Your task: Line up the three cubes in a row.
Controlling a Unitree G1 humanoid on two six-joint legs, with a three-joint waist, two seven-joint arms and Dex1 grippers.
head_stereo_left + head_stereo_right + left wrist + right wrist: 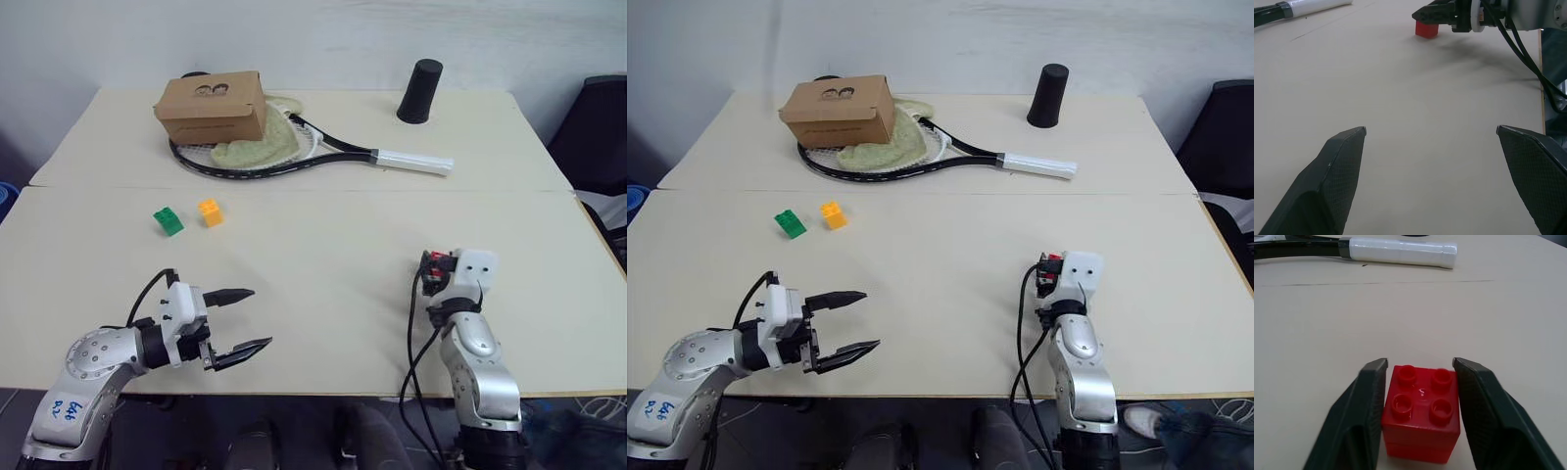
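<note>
Red cube (1421, 413) between level right end effector (1420, 369) fingers on table (323, 245).

Red cube (1421, 412), green cube (168, 220), orange-yellow cube (210, 212).

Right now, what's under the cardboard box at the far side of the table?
The cardboard box sits on a pale green cloth, which lies over the head of a racket. How far the cloth and strings run beneath the box is hidden.
</note>
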